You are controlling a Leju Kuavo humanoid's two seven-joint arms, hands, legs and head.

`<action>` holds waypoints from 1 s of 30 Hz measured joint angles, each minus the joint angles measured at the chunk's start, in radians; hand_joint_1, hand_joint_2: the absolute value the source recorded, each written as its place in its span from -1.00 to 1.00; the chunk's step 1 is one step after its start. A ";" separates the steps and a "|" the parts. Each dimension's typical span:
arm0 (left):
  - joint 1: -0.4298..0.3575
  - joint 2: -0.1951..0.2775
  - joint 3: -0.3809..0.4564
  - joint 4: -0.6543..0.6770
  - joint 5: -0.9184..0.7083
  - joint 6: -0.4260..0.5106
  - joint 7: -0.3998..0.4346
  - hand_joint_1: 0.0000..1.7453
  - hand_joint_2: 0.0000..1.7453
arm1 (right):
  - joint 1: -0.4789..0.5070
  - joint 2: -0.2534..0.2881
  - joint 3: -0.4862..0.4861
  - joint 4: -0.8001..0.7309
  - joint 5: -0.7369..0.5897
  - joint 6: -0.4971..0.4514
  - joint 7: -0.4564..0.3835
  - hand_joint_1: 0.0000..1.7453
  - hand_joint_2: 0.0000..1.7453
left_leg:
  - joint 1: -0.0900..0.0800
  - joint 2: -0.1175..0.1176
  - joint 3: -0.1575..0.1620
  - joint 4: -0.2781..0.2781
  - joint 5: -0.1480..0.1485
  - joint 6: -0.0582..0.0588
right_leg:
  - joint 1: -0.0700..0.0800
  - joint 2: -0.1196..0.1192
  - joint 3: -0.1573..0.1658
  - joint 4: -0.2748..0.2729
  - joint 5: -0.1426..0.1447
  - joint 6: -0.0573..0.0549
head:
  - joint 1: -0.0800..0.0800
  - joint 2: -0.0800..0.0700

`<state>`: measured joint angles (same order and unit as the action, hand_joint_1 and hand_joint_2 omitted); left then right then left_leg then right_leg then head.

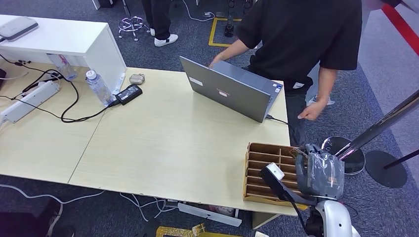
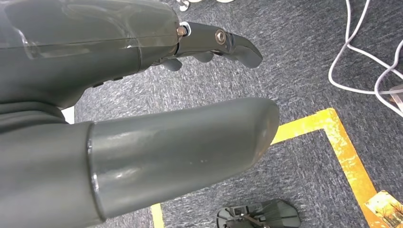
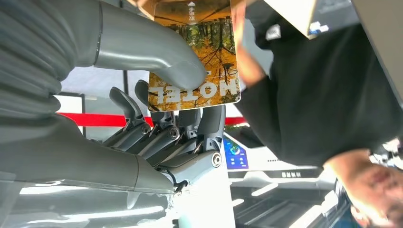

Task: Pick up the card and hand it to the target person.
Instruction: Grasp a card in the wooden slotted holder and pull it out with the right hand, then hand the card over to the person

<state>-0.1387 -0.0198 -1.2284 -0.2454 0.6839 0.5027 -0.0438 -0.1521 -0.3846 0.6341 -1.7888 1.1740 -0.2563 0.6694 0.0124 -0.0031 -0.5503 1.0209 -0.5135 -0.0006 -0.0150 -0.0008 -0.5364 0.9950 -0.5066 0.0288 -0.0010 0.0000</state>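
Nearest us, our right hand point(image 3: 157, 109) pinches the autumn-forest hotel card point(image 3: 192, 52) between thumb and fingers, raised beside the slotted wooden box point(image 1: 269, 170), near the person in black point(image 1: 306, 34). Our left hand point(image 2: 142, 90) hangs empty, fingers apart.

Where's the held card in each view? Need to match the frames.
Head view: cannot pick it out; it would be at the right hand, over the right end of the wooden tray.
Left wrist view: not in it; the left hand hangs over carpet.
Right wrist view: the card, pinched between thumb and fingers.
Shared landmark: the person's black shirt, in the head and right wrist views.
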 joint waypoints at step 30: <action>-0.028 0.001 -0.001 0.000 -0.042 -0.031 0.038 -1.00 -1.00 | -0.246 -0.019 -0.004 -0.023 -0.098 0.091 -0.022 0.59 1.00 | 0.000 0.000 0.000 0.000 0.000 0.000 | 0.000 0.000 0.000 0.000 0.000 0.000 | 0.000 0.000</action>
<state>-0.1664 -0.0192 -1.2297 -0.2454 0.6418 0.4717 -0.0055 -0.3979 -0.4037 0.6303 -1.8114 1.0763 -0.1657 0.6476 0.0124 -0.0032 -0.5506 1.0209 -0.5134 -0.0005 -0.0150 -0.0009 -0.5364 0.9952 -0.5065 0.0287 -0.0011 0.0000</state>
